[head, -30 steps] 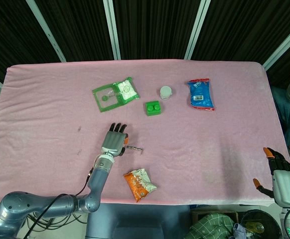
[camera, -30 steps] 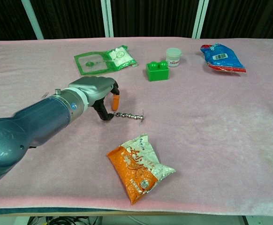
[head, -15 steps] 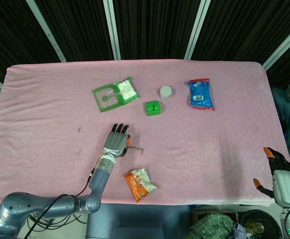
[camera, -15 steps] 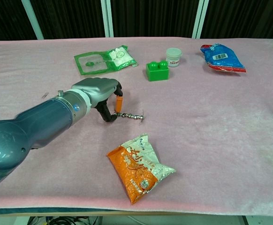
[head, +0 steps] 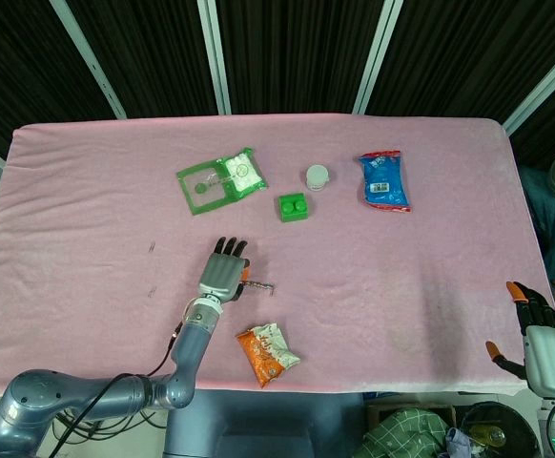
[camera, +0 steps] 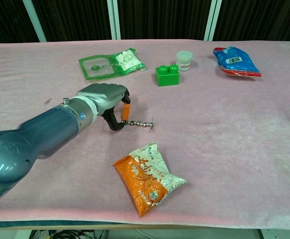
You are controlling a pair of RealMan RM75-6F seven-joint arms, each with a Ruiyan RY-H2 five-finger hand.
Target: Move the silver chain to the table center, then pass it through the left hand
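Evidently the silver chain (camera: 137, 123) is held at its left end by the left hand (camera: 106, 99), whose thumb and an orange-tipped finger are curled down onto it while the rest of the chain trails to the right, lying flat on the pink table (camera: 244, 129). This low pinch at one end is judged to suit dragging the chain across the cloth toward the centre rather than lifting it, and the chain sits left of centre, on the near half of the table. Near the hand, an orange snack bag (camera: 147, 178) is seen toward the front edge; farther back, a green packet (camera: 107, 63), a green block (camera: 166, 75), a small white cup (camera: 184, 60) and a blue pouch (camera: 236, 61) are ranged from left to right. Only the chest view shows how the pinch is made: the contact of fingertips and links is plainly visible there, whereas in the head view the left hand (head: 223, 272) is seen from above with its fingers pointing away, and the chain (head: 259, 283) is reduced to a short dark streak at its right side. Conversely, the right hand (head: 530, 320) is shown only in the head view, at the far right beyond the table edge, holding nothing with its fingers apart.
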